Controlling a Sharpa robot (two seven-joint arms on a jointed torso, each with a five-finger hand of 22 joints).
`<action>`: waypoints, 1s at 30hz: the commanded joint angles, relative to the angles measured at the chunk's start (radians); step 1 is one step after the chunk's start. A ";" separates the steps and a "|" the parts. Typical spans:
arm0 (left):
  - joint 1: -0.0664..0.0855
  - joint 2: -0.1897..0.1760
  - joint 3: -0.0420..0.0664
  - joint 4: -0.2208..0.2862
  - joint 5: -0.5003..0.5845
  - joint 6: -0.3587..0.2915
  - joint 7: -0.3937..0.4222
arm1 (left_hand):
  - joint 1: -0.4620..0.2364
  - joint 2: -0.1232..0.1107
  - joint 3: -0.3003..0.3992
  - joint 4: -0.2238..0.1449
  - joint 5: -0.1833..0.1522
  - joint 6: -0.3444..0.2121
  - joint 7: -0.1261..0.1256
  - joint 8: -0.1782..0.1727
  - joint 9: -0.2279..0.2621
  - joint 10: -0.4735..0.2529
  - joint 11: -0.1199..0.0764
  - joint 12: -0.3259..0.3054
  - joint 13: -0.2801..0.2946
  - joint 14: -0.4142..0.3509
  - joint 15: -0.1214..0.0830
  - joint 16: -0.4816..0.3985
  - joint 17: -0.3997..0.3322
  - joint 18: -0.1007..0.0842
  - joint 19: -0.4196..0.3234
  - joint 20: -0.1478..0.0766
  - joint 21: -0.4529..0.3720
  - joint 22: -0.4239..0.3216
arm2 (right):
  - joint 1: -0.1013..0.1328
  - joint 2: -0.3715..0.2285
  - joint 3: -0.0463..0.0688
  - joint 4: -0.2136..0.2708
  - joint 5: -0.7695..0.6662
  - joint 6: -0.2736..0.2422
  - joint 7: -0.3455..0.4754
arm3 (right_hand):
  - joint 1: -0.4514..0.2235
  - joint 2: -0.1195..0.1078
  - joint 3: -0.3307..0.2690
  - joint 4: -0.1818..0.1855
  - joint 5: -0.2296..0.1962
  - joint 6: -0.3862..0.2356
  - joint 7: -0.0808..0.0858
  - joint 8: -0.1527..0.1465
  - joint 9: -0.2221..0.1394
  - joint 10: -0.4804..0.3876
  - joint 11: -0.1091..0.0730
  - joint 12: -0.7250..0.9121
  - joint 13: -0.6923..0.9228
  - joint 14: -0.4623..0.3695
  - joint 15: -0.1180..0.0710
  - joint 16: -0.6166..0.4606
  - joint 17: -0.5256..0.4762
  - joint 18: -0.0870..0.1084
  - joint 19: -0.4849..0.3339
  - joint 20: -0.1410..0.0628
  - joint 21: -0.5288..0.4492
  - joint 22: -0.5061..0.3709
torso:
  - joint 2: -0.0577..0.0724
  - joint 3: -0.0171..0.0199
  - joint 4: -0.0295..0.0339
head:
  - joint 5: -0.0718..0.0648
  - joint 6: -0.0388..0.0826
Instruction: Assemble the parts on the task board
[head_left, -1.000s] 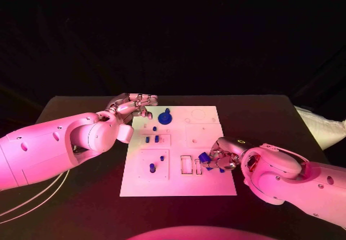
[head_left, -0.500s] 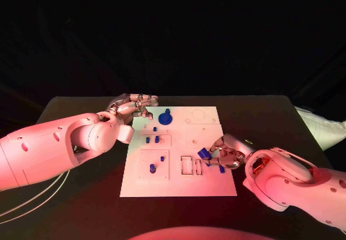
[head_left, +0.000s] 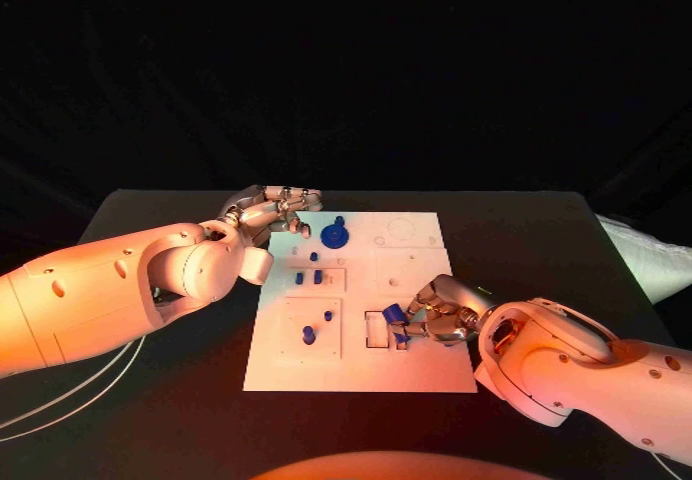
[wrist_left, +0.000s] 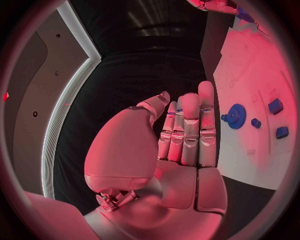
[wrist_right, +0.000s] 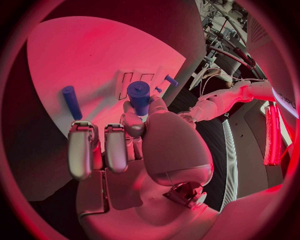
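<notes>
The white task board (head_left: 421, 370) lies in the middle of the black table. My right hand (head_left: 440, 318) hovers over the board's near right part and pinches a short blue cylinder (wrist_right: 139, 95) between thumb and finger, beside the rectangular slots (head_left: 375, 328). A blue peg (wrist_right: 72, 101) lies loose on the board near that hand. My left hand (head_left: 274, 210) rests at the board's far left corner, fingers straight and together (wrist_left: 187, 131), holding nothing. A blue gear (head_left: 335, 236) stands close to it.
Several small blue parts stand in the board's left half, among them two blocks (head_left: 307, 277) and a peg (head_left: 307, 335). My left forearm (head_left: 116, 290) covers the table to the left of the board. Bare black table (head_left: 534, 230) stretches to the far right.
My right hand has shifted a little to the left with the blue cylinder, closer to the rectangular slots. The left hand has stayed where it was.
</notes>
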 joint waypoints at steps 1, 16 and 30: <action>0.000 0.003 0.001 0.002 0.004 0.017 0.004 | -0.007 0.000 -0.004 0.000 -0.005 -0.005 0.001 0.007 -0.001 -0.007 -0.002 0.004 0.001 -0.008 0.000 -0.005 -0.001 0.019 0.006 0.004 -0.005 -0.001 | 0.000 0.013 0.000 0.000 0.011 0.087 -0.019 | -0.030 -0.006 -0.007 0.002 -0.004 0.021 -0.014 0.008 0.042 -0.001 -0.005 -0.007 -0.002 0.061 -0.008 0.003 0.009 -0.011 0.006 0.000 0.004 0.012 | 0.001 -0.0004 -0.0011 | 0.005 -0.002; 0.001 0.007 0.001 0.004 0.004 0.017 0.001 | -0.006 0.000 -0.005 -0.001 -0.005 -0.006 0.001 0.007 -0.001 -0.008 -0.002 0.004 0.001 -0.008 0.000 -0.006 -0.002 0.019 0.006 0.004 -0.006 -0.002 | 0.001 0.065 0.000 -0.036 -0.028 0.071 -0.040 | -0.083 0.025 -0.044 0.002 -0.064 0.025 -0.020 0.011 0.068 0.001 -0.010 -0.021 -0.001 0.059 -0.012 -0.001 0.001 -0.011 0.004 -0.004 0.002 0.009 | 0.001 0.0006 0.0004 | 0.000 -0.004; 0.001 0.010 0.001 0.005 0.004 0.019 0.000 | 0.002 0.006 -0.003 -0.005 -0.004 -0.005 0.000 0.009 0.000 -0.009 -0.003 0.007 0.002 -0.010 -0.001 -0.006 -0.004 0.020 0.007 0.004 -0.008 -0.004 | 0.002 0.078 0.001 -0.047 -0.070 0.085 -0.038 | -0.267 -0.023 -0.144 0.005 -0.318 0.000 -0.012 0.005 0.109 -0.053 -0.002 -0.134 -0.082 0.052 -0.006 -0.023 -0.031 -0.003 -0.019 0.001 -0.022 -0.028 | 0.000 0.0011 -0.0007 | -0.001 -0.001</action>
